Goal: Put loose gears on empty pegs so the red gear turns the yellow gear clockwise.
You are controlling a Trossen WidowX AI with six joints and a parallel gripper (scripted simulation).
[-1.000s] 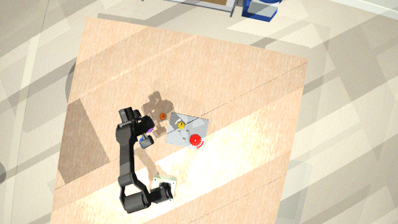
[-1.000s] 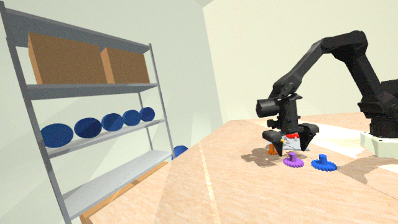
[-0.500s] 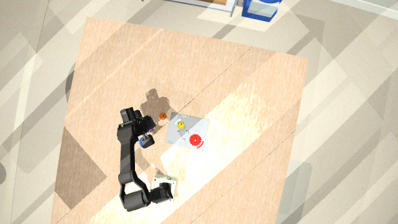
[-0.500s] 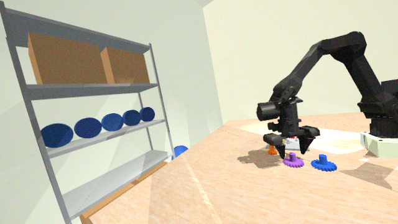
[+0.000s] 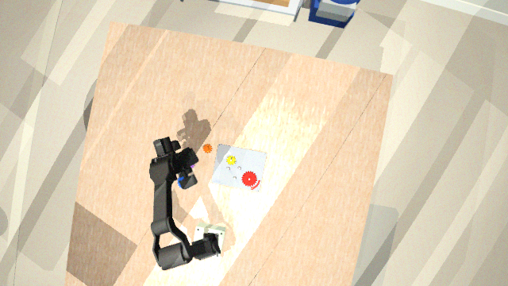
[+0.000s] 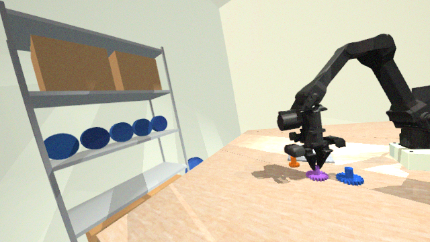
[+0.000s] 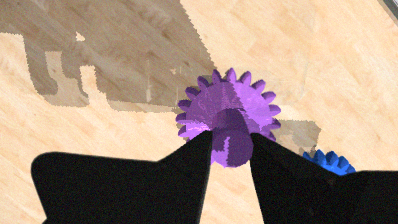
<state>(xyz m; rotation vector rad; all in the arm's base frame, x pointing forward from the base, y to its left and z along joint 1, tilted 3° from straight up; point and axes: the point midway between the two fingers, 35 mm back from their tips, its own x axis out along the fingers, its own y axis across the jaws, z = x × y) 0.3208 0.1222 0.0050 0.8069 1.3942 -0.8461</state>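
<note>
My gripper is shut on the upright handle of the purple gear, which is flat at table level. The blue gear stands close beside it, partly hidden by a finger in the wrist view. The small orange gear stands near the board. On the grey board are the red gear, the yellow gear and small empty pegs. The white arrow cannot be made out.
The wooden table carries the arm's pale base. The arm reaches along the left of the board in the top view. A shelf rack stands beyond the table edge.
</note>
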